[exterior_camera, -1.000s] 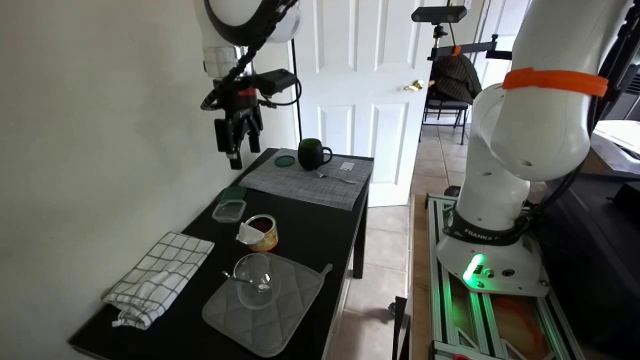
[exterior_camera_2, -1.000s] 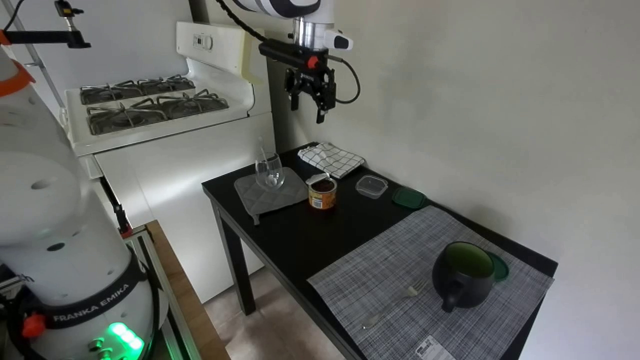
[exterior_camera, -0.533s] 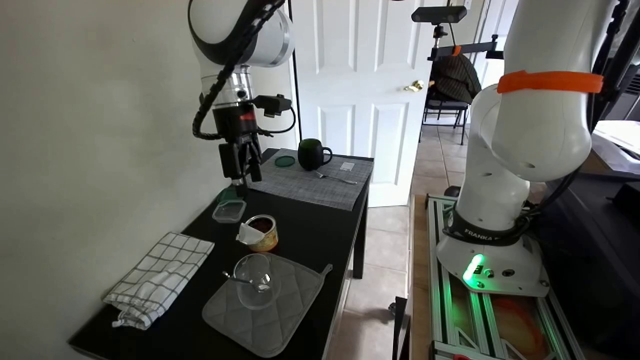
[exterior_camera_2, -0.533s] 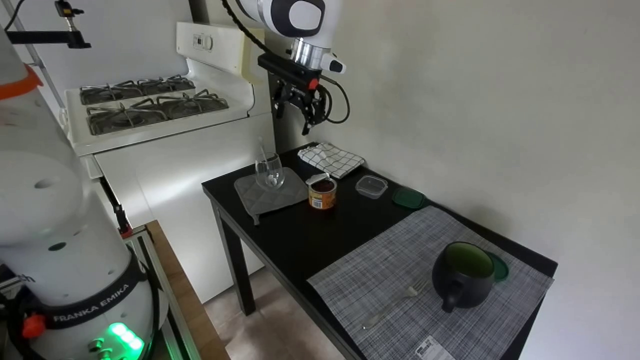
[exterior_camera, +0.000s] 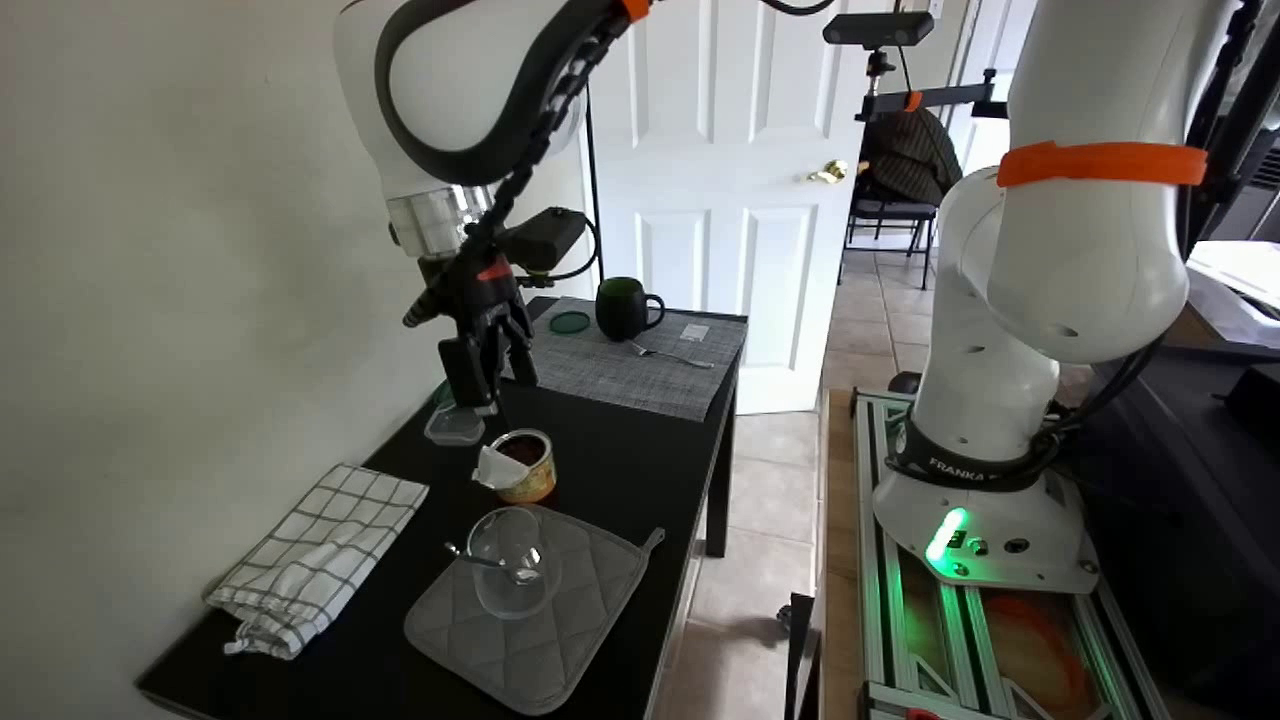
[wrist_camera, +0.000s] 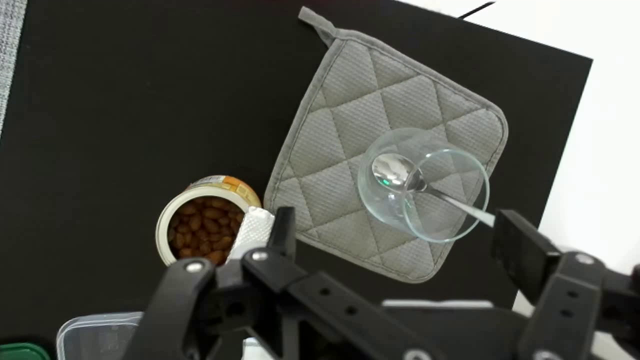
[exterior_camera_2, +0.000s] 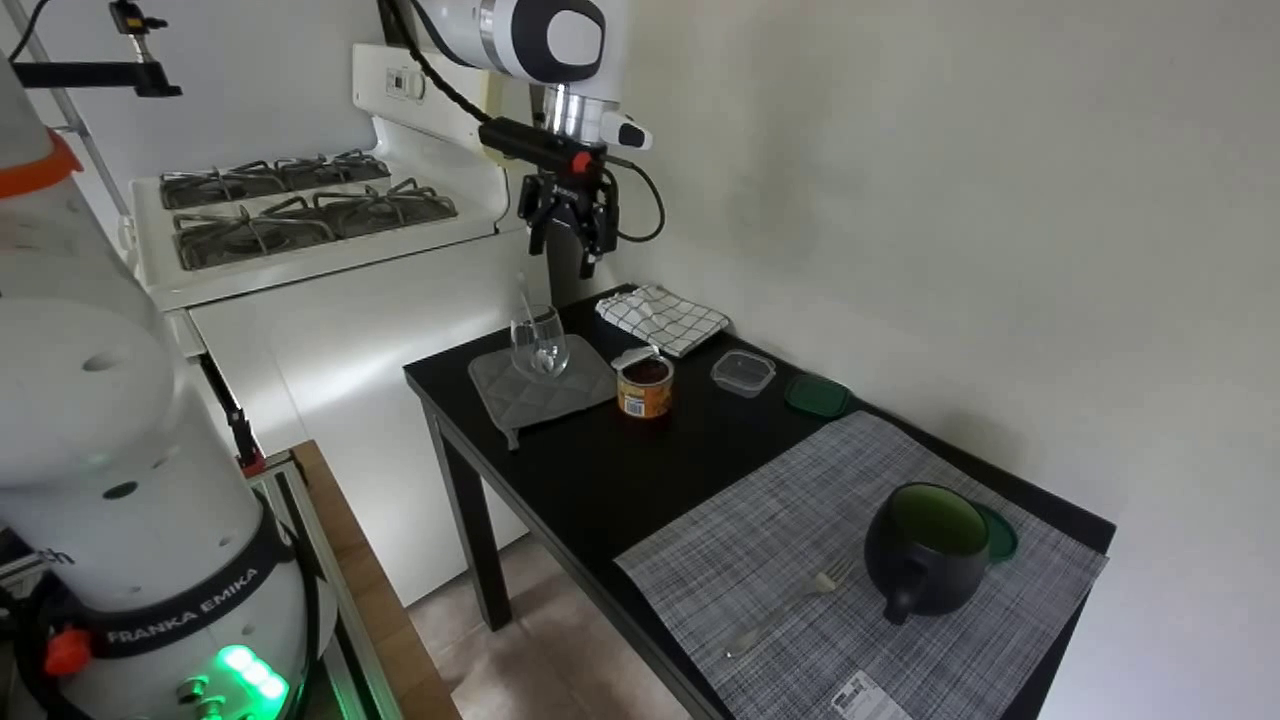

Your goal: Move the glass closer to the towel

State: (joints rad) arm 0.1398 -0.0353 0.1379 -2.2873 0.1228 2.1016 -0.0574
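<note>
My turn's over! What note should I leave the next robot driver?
Black two-fingered hand: open, holding nothing, above the black table.
Clear, round drinking glass: upright on the grey quilted pot holder, shiny metal spoon inside.
White checked cloth towel: same table, apart from the glass.
Done: glass not yet gripped.
Left: grip the glass, set it nearer the towel; the spoon may tip.

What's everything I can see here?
Table: 1, black, beside wall
Towel: 1, white, tabletop
Potholder: 1, grey, tabletop
Glass: 1, clear, on potholder
Spoon: 1, silver, in glass
Can: 1, orange, tabletop
Container: 1, clear, tabletop
Lid: 1, green, tabletop
Placemat: 1, grey, tabletop
Mug: 1, black, on placemat
Disc: 1, green, on placemat
Fork: 1, silver, on placemat
Tag: 1, white, on placemat
Stove: 1, white, background
Door: 1, white, behind table
Chair: 1, dark, background
End effector: 1, black, above table
Arm: 1, white, over table
</note>
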